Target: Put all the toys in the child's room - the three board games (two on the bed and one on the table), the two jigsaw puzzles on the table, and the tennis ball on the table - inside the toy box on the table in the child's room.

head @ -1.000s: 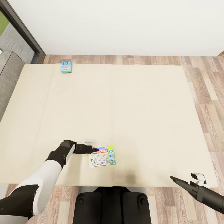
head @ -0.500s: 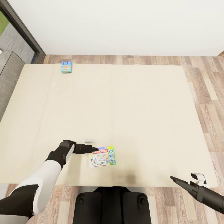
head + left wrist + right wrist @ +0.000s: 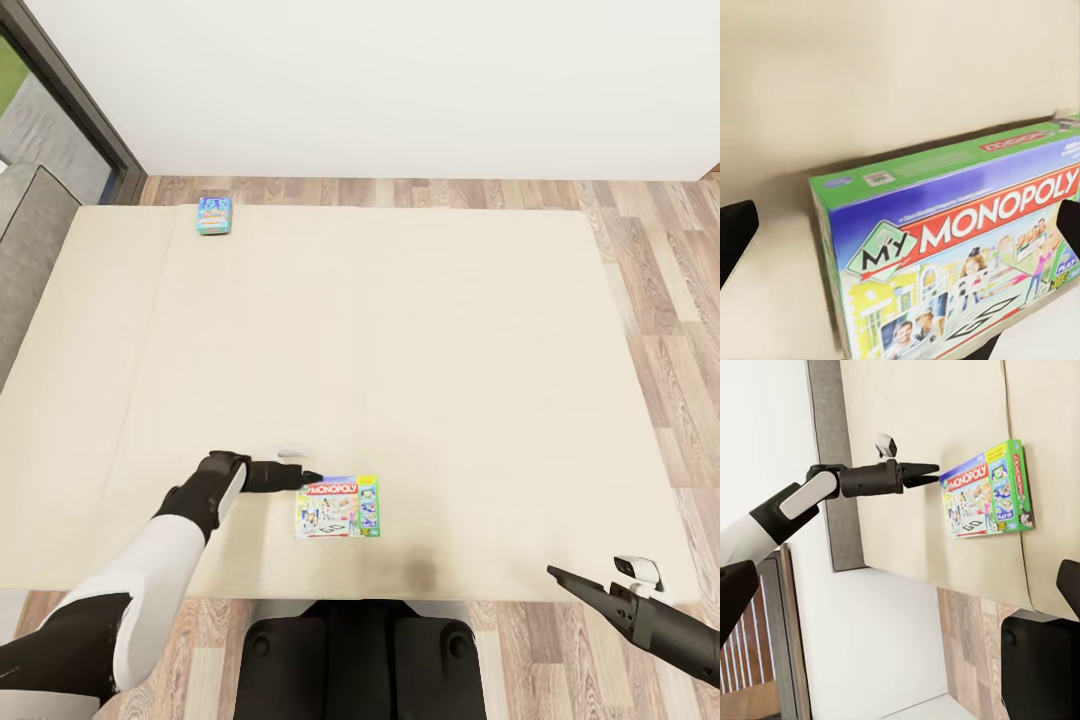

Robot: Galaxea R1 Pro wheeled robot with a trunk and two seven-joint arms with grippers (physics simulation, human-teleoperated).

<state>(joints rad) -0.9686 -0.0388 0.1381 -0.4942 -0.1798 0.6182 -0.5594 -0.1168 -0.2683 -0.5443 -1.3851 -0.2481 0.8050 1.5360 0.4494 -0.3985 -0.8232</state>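
On the bed [image 3: 420, 330] our Monopoly box [image 3: 338, 506] lies flat, long axis crosswise; our left gripper [image 3: 310, 478] touches its corner, fingers wide open, holding nothing.

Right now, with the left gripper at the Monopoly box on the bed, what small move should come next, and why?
Probably keep the jaws open and ease the left gripper forward over the Monopoly box's near corner. The jaws look wide apart at that corner with nothing between them, and the box lies flat on the bed, so no grasp exists yet.
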